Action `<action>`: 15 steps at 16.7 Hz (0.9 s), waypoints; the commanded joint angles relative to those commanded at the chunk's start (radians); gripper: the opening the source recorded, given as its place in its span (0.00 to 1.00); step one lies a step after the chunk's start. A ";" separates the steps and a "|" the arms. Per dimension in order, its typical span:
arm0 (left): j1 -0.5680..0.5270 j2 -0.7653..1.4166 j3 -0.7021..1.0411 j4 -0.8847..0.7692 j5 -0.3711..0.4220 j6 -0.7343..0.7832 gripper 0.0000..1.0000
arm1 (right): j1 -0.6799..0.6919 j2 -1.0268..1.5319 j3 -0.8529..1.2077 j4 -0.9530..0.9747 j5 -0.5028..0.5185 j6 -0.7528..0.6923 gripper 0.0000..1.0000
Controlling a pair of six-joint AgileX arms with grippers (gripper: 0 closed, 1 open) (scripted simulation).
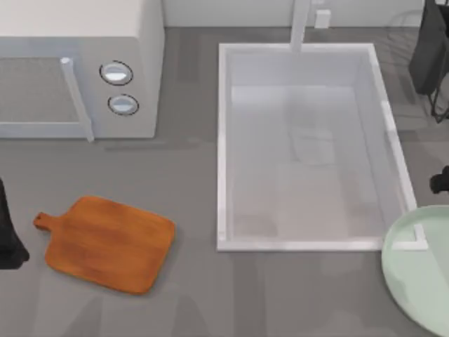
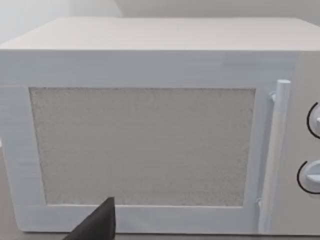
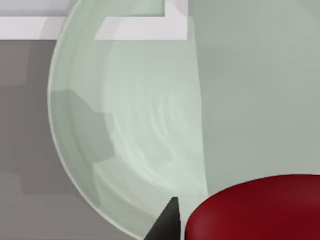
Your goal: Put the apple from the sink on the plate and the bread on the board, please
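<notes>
Right wrist view: glossy red apple (image 3: 255, 207) sits close under the right pincer, above the round mint-green plate (image 3: 150, 125); grip unclear. Releasing off-centre risks it rolling off.

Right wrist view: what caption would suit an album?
Red apple held just above the mint-green plate, beside the sink corner.

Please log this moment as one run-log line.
glossy red apple: over pale mint-green round plate | orange-brown wooden board: bare | white rectangular sink: no apple

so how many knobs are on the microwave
2, both on the microwave front panel at the top view's left: one knob farther back, the other knob just nearer, beside the door handle.
</notes>
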 joint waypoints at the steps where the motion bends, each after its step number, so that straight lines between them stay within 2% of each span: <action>1: 0.000 0.000 0.000 0.000 0.000 0.000 1.00 | -0.004 -0.011 -0.011 -0.003 0.000 -0.004 0.00; 7: 0.000 0.000 0.000 0.000 0.000 0.000 1.00 | -0.006 -0.019 -0.019 -0.005 -0.001 -0.006 0.00; 15: 0.000 0.000 0.000 0.000 0.000 0.000 1.00 | -0.006 -0.019 -0.019 -0.005 -0.001 -0.006 0.60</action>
